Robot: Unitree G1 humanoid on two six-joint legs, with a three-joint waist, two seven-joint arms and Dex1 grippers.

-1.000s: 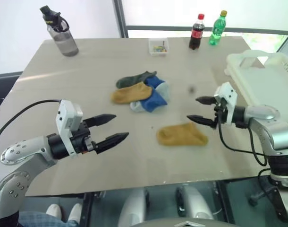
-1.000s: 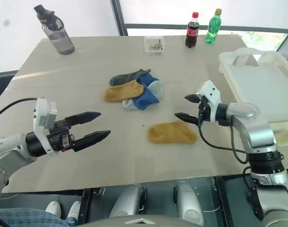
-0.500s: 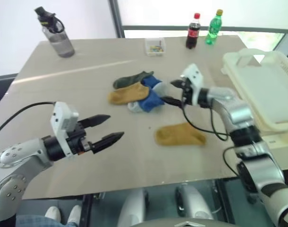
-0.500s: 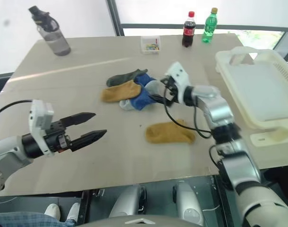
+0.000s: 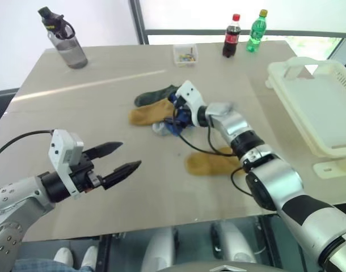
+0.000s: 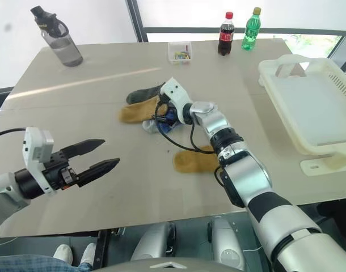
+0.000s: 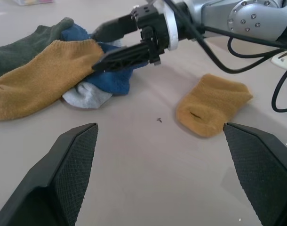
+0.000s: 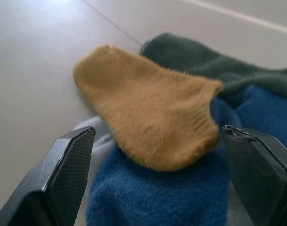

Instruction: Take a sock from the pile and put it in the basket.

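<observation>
Right wrist view has the right gripper (image 8: 157, 141) spread wide with nothing in it, fingers either side of the yellow sock (image 8: 148, 122) lying on top of the pile (image 5: 164, 107). Left gripper (image 5: 117, 160) is wide open too, nothing in it, hovering over bare table (image 5: 105, 68). Basket (image 5: 317, 99) sits at the table's right edge, well apart from the pile.

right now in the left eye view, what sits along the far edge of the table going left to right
water bottle → small clear box → cola bottle → green soda bottle
</observation>
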